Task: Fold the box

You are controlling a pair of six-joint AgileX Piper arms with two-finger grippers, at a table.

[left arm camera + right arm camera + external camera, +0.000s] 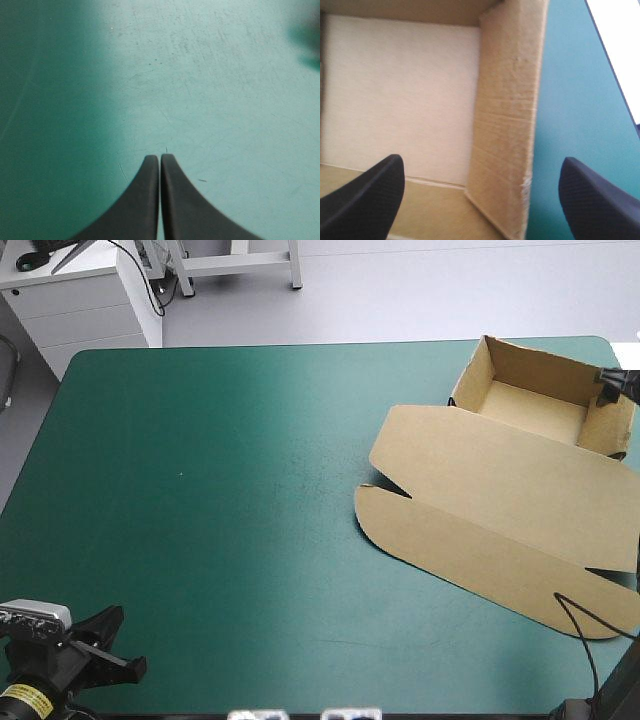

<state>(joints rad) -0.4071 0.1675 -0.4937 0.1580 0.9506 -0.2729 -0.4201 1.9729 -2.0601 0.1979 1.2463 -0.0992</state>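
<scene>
Colours you have on the table
Box (500, 490) plain brown; cover (220, 490) teal-green, finely scratched ahead of the left pincer (160, 157); right pincer (481, 159) fingers (600, 200) black, dimple-textured.

light: bright, even, from overhead. teal-green cover (200, 520): pale sheen across its far middle in the high view; strong glare ahead of the left gripper (160, 157), dim to one side. box (520, 480): tray floor washed pale in the right wrist view; thin shadows at the lid's notches.
</scene>
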